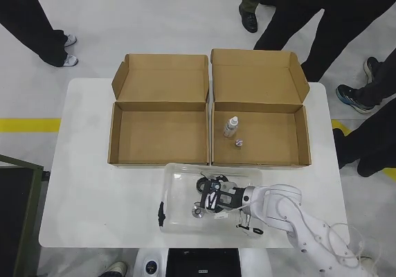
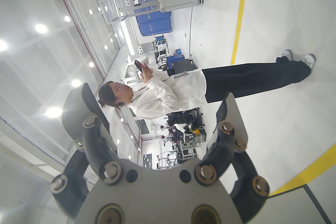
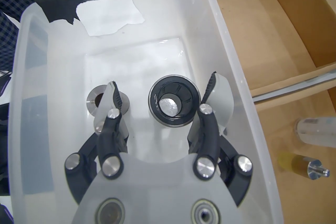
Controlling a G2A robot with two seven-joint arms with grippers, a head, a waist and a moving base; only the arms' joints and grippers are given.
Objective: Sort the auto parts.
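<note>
Right end effector [image 3: 163, 79] spread wide astride black ring [image 3: 187, 101] in clear bin [image 3: 223, 33] (left end effector [image 2: 155, 95] also wide).

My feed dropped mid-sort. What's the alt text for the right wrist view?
The open right gripper is inside a clear plastic bin, its fingers either side of a black ring-shaped part. A silver metal part sits next to it, partly behind one finger. A cardboard box beside the bin holds a clear bottle.

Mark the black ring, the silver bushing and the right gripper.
black ring [image 3: 187, 93], right wrist view, inner wall.
silver bushing [image 3: 92, 101], right wrist view, flange.
right gripper [image 3: 163, 78], right wrist view, between fingertips.
</note>
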